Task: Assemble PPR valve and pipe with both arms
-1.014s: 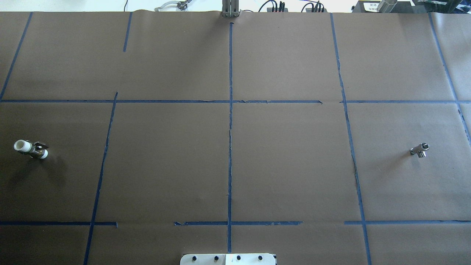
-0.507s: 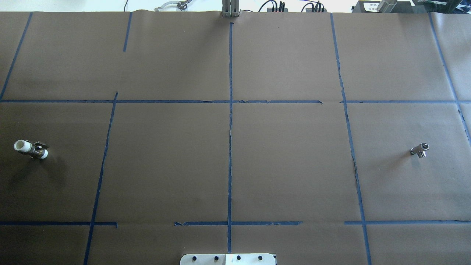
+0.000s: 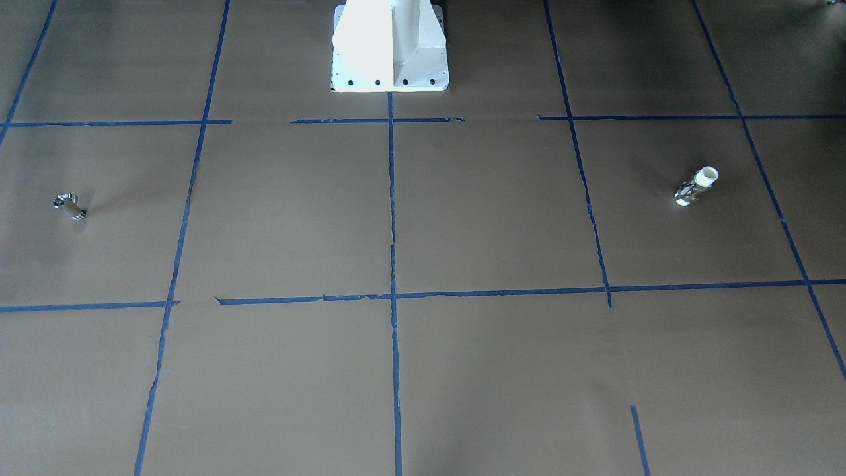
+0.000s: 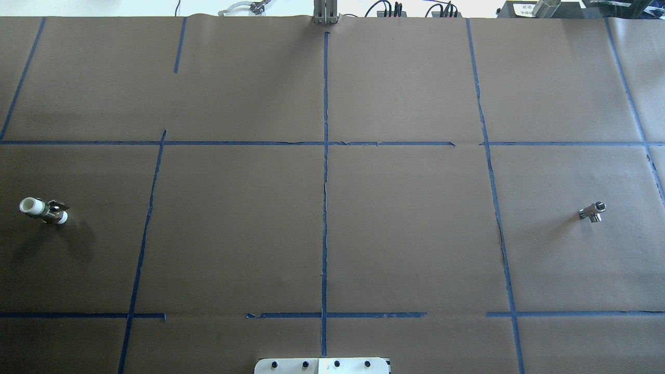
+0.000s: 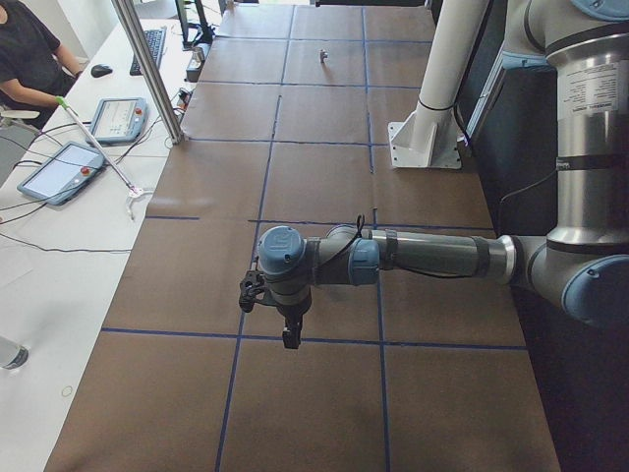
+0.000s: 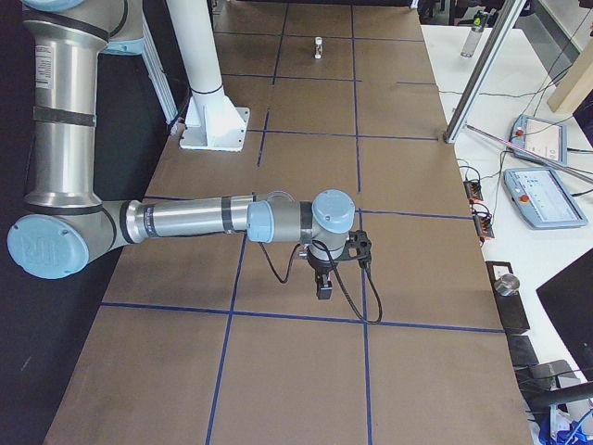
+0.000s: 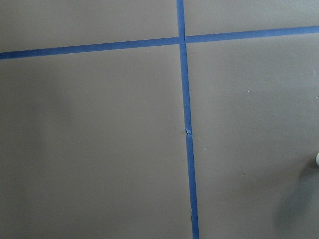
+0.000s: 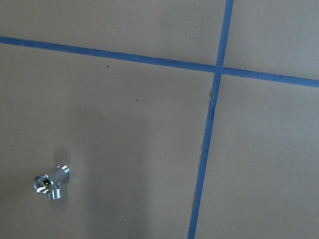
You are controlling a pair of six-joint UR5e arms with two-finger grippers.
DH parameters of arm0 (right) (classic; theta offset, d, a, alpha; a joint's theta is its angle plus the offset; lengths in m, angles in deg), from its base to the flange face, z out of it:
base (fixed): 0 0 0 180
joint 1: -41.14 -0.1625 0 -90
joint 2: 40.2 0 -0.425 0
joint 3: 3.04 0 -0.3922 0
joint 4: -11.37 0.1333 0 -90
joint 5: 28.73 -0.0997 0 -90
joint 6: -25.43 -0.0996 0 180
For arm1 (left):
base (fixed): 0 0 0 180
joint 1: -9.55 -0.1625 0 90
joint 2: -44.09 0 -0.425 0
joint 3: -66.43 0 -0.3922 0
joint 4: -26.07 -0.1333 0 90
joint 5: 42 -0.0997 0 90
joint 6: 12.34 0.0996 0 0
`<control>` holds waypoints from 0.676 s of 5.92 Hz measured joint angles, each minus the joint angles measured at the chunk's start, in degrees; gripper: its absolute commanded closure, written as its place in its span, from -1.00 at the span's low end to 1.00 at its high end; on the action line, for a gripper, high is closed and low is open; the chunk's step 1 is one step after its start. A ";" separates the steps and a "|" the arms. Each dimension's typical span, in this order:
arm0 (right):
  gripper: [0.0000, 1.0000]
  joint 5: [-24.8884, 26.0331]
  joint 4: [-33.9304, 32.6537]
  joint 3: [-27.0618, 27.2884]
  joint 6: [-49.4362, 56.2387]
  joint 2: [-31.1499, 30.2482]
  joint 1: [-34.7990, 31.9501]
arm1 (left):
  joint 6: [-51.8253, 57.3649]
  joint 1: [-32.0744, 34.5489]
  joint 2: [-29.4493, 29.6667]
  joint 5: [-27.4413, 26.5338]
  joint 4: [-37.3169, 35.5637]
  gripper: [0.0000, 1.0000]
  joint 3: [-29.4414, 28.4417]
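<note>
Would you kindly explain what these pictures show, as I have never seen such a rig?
This robot has two grey arms, the left arm and right arm, at a brown table marked with blue tape. Two cameras look down from behind and from in front, two from the table's ends, and one sits on each wrist. The PPR valve lies far to the robot's left, the silver pipe far to its right. The left hand and right hand hang above the table; neither part is held.

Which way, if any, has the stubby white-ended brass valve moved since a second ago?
No move: the white-ended valve lies equally far left of the slanted blue tape line as before.
</note>
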 measured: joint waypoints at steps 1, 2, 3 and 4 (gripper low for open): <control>-1.00 -0.05 0.01 0.09 -0.06 -0.01 0.04 | -2.81 -1.75 0.07 0.04 0.30 -1.00 1.95; -1.00 -0.10 0.09 0.12 -0.14 -0.01 0.04 | -5.76 -4.99 0.12 0.07 0.81 -1.00 4.31; -1.00 -0.14 1.15 -0.01 -0.15 -0.11 0.05 | -10.48 -9.62 0.15 0.09 1.97 -1.00 6.76; -1.00 -0.16 3.28 -0.28 -0.06 -0.48 0.22 | -16.51 -14.24 0.15 0.01 4.62 -1.00 8.37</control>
